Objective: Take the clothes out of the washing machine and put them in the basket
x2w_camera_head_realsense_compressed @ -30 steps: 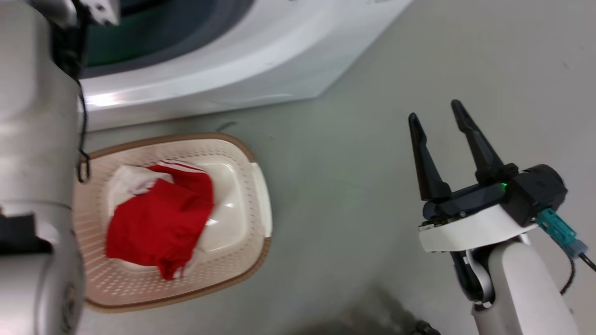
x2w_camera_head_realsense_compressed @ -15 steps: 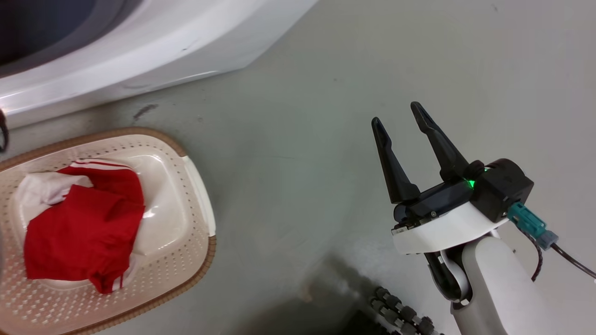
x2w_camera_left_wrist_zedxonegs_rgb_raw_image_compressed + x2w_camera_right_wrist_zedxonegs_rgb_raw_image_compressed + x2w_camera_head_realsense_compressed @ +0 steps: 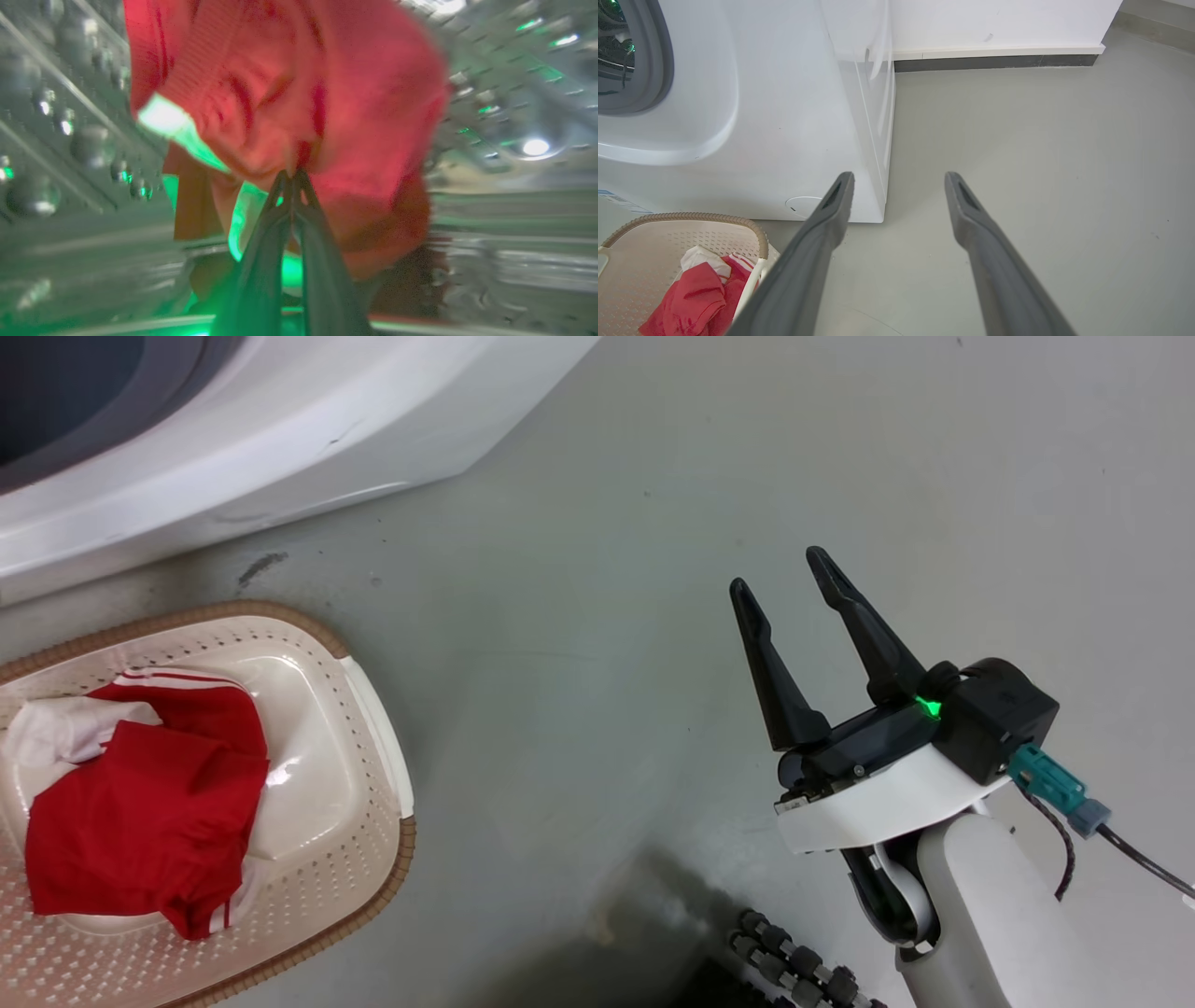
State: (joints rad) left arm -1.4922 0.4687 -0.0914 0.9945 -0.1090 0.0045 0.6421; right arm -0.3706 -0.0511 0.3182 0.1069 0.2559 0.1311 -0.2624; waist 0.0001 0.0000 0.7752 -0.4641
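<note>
The left gripper [image 3: 293, 175] is pinching hard, its fingertips drawn tight together on a fold of a red garment [image 3: 327, 93], which is bunching from 12 o'clock down to the centre of the left wrist view. Around it the perforated drum [image 3: 70, 116] is glinting at 9 and 3 o'clock, all rather blurred. In the head view, the right gripper [image 3: 776, 568] is hanging at 4 o'clock above the grey floor [image 3: 607, 616], jaws spread wide and gripping nothing. The basket [image 3: 397, 868] is sitting on that floor at 8 o'clock, and a banded garment [image 3: 140, 812], red with white stripes, is lying crumpled inside it. The washing machine [image 3: 308, 439] is showing its white front at 11 o'clock, near the basket's far rim.
</note>
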